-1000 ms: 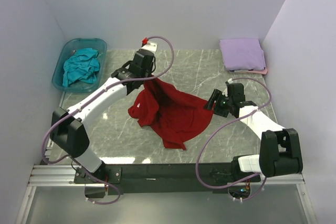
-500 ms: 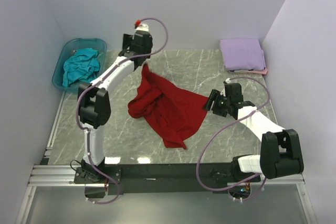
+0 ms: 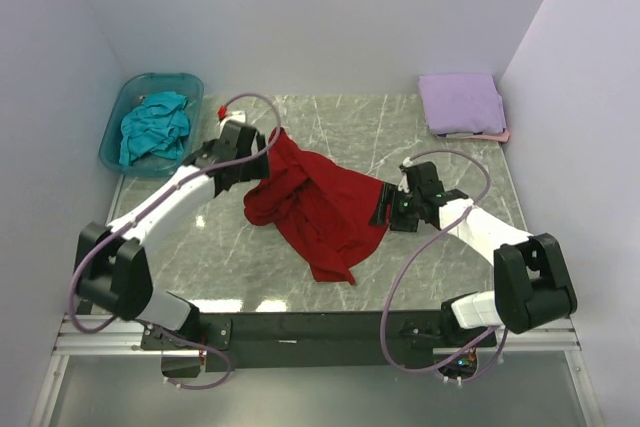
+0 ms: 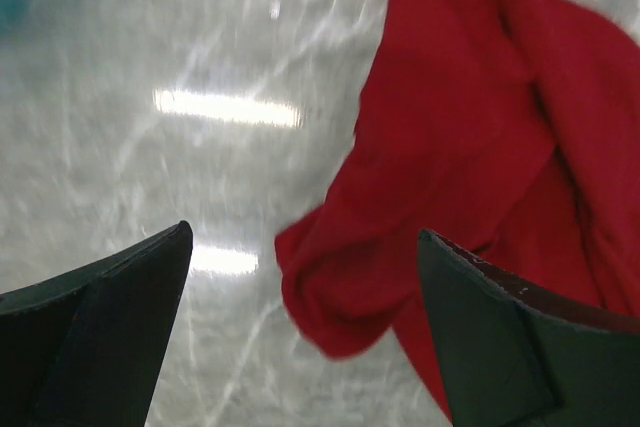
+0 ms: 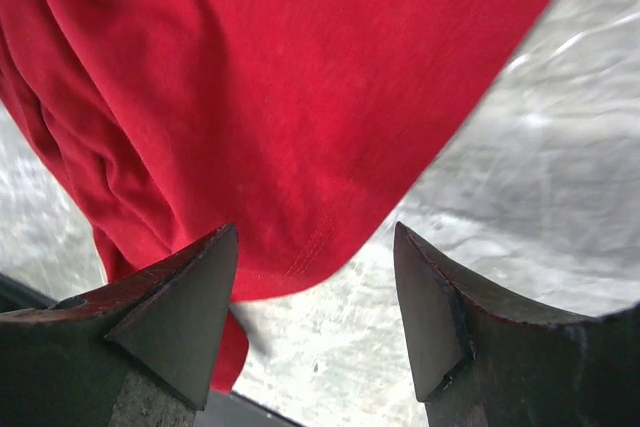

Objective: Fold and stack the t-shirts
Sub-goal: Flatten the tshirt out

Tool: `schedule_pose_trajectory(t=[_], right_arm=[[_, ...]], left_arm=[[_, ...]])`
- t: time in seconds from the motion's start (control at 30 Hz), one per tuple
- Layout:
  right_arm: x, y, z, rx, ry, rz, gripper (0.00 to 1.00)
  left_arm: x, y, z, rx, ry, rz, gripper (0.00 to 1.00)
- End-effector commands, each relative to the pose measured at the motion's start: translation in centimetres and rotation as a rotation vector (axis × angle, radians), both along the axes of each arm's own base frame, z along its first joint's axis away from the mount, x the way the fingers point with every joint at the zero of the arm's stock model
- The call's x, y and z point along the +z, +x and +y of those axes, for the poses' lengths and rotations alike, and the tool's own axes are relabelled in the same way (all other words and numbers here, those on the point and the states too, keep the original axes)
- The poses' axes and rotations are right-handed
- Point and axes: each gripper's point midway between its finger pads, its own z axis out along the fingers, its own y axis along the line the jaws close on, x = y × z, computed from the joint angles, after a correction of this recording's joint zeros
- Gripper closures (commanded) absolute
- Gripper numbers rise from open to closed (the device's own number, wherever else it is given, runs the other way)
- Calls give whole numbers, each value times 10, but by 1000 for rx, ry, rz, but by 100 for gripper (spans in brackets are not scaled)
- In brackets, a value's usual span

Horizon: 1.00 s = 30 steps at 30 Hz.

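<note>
The deep red t-shirt (image 3: pixel 322 205) lies crumpled in the middle of the marble table (image 3: pixel 440 252). My left gripper (image 3: pixel 262 151) hovers at the shirt's back left corner, open, with a loose red fold (image 4: pixel 330 287) below the gap between its fingers. My right gripper (image 3: pixel 384 209) is at the shirt's right edge, open, and the red hem (image 5: pixel 300 247) lies just under and between its fingers. A folded lavender t-shirt (image 3: pixel 460 102) rests on a pale pink one (image 3: pixel 499 135) at the back right. The teal t-shirt (image 3: pixel 155 127) is bunched in the tub.
The translucent blue-green tub (image 3: pixel 160 78) stands on the table's back left corner. White walls close in the back and both sides. Bare marble shows left of the red shirt (image 4: pixel 150 107) and along the near edge.
My left gripper opened and let go of the red shirt, swung to the back, then came down at the shirt's left. The shirt settled flatter. My right gripper moved left onto the shirt's edge.
</note>
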Motion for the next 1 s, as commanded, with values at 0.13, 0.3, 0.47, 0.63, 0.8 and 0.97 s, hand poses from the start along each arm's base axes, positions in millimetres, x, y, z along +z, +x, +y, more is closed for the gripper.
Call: schedule_pose_trajectory(t=[0.13,0.3,0.47,0.63,0.8,0.97], right_arm=[[-6,-13,22,82,4,78,29],[-13,-18,42,162,-35,120,29],[-12,-17,60,222,-74,111,29],[-18,-18,66,255,-119,134,39],[-15,-7,46,204,-194,110,99],[14,30,-12,-30,-202,41,100]], left_arm=[[-39,-60,3,125,-211,71,1],[-53,-56,-1,156,-250,65,0],[-69,-50,-3,173,-247,79,6],[-74,-42,-11,156,-269,83,26],[-70,-40,-6,165,-234,77,81],[-33,-34,32,243,-142,-20,99]])
